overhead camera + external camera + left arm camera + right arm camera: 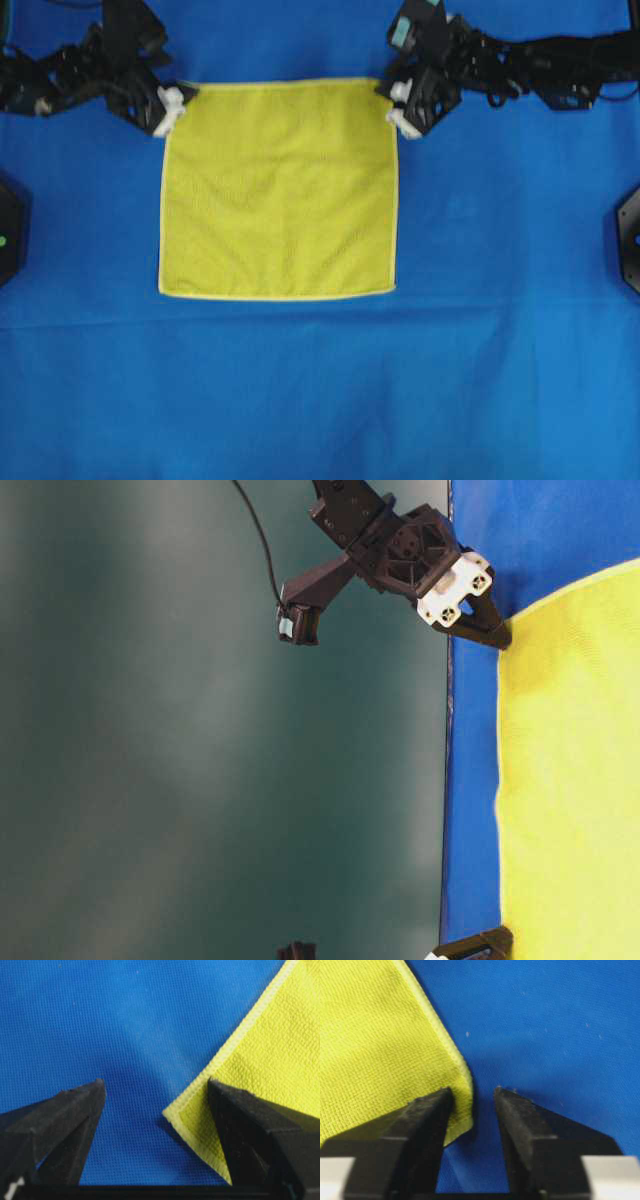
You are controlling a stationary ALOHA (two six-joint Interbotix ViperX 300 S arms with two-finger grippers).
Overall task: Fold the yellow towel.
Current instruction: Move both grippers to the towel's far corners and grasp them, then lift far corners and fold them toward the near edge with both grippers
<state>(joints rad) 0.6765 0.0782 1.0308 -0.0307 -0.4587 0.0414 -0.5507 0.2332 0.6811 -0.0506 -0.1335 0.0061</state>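
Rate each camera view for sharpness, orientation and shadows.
Overhead: soft focus, even light, the yellow towel legible. Table-level: image turned sideways, left half a blurry dark-green backdrop. Left wrist: crisp weave, faint shadow between the left end effector fingers. Right wrist: weave sharp, the right end effector fingers blurred, shadow beside the corner.

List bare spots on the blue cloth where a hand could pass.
Free: blue cloth below the yellow towel, and strips beside it. Crowded: its top corners, with the left tool and right tool open around them.
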